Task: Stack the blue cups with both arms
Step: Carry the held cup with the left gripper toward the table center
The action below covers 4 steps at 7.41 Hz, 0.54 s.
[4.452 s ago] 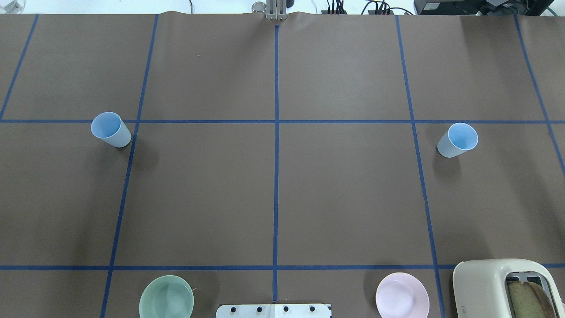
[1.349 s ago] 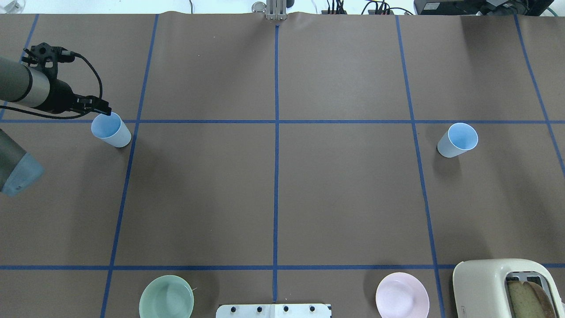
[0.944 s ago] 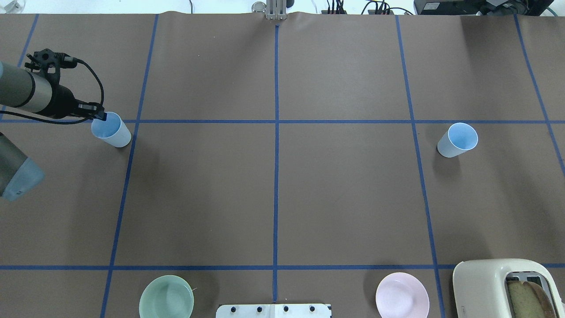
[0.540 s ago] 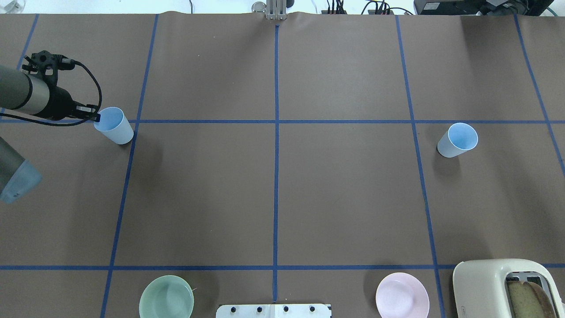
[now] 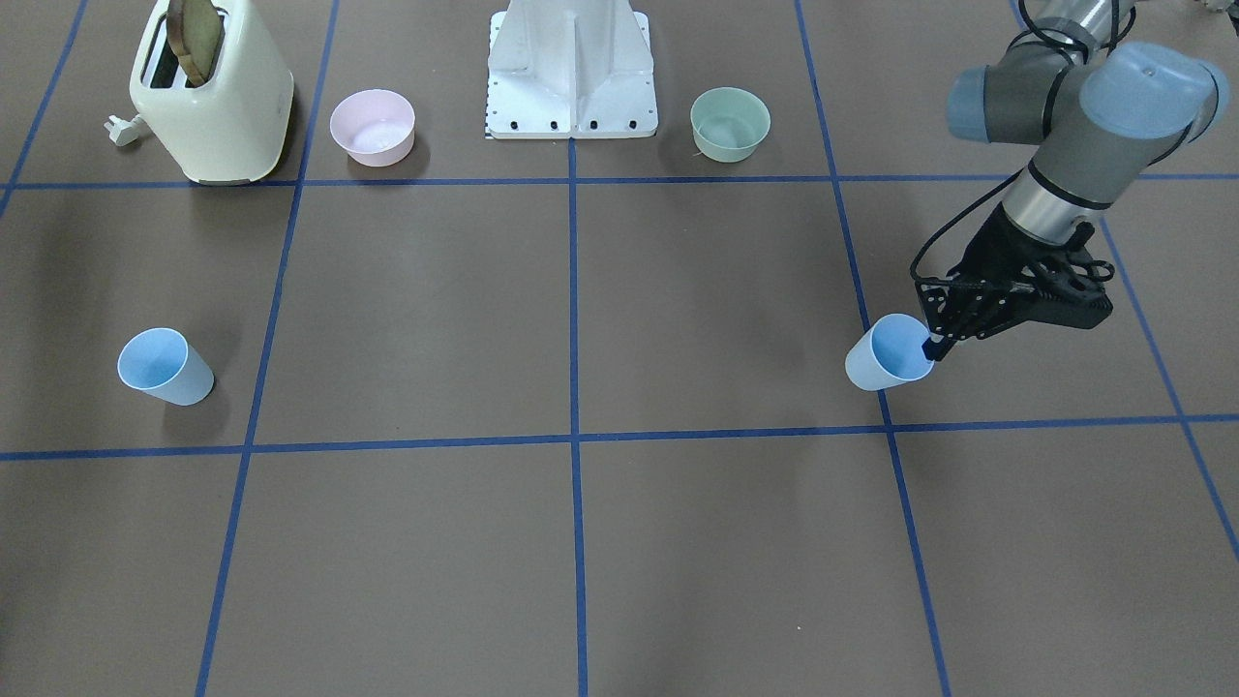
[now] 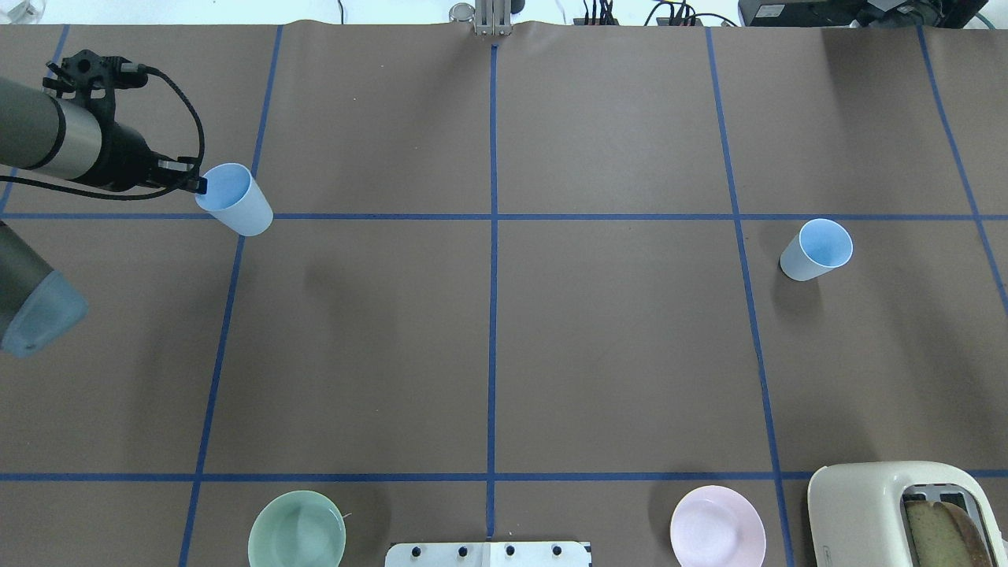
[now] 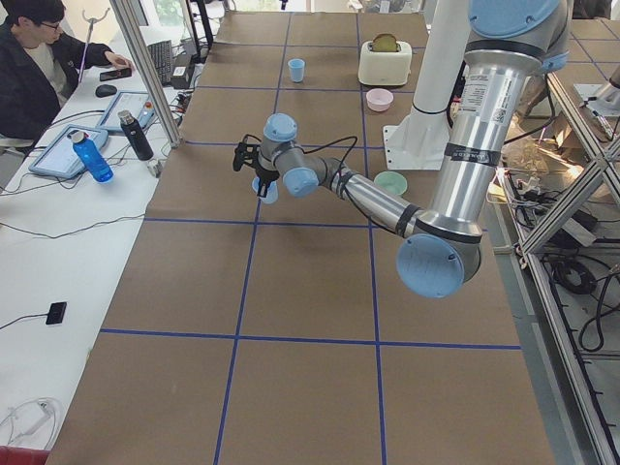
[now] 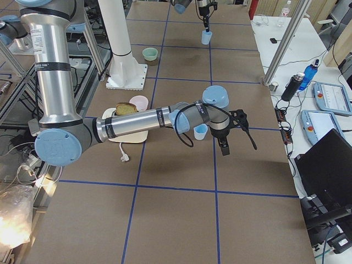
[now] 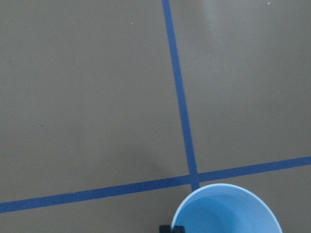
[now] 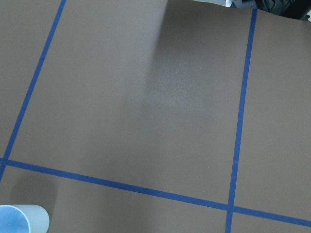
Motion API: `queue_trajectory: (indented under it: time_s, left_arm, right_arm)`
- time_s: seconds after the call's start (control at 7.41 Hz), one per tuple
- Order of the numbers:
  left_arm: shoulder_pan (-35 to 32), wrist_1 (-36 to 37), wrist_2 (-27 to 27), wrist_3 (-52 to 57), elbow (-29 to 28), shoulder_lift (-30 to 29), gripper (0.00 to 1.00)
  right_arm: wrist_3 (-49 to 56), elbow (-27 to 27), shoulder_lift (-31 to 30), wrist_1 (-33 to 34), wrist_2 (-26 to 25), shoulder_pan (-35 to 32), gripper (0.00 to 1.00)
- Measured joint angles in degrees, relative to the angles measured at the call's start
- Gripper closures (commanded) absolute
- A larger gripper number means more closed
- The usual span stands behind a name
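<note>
My left gripper had one blue cup pinched by its rim, just above the table. Thin, light, slick plastic, I judged: rim pinch suited. The second blue cup stood upright, well apart; right gripper, open and empty.

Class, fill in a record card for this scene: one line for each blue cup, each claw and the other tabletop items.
left claw: shut on the rim of the held cup
held cup: blue, mouth up, hanging clear of the table
other cup: blue, upright on the table, untouched
right claw: shows only in a side view; wide open
bowls: green bowl and pink bowl, either side of the base mount
toaster: beside the pink bowl, bread in one slot
stack: not yet made
</note>
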State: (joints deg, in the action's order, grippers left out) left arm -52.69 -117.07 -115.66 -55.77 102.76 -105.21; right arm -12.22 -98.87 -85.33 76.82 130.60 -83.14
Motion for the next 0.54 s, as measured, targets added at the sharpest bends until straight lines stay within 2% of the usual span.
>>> queue_trajectory:
  time_s: [0.13,0.54]
  left_arm:
    - [3.6,1.8,4.6,-3.9,0.6,-3.5,1.00]
    - [17.0,13.9,20.0,-10.0,0.2,-16.7,1.00]
  right_arm:
    - [-0.1,0.0,0.0,0.0,0.0,0.0,0.00]
    - [-0.7,0.0,-0.2,0.0,0.0,0.0,0.00]
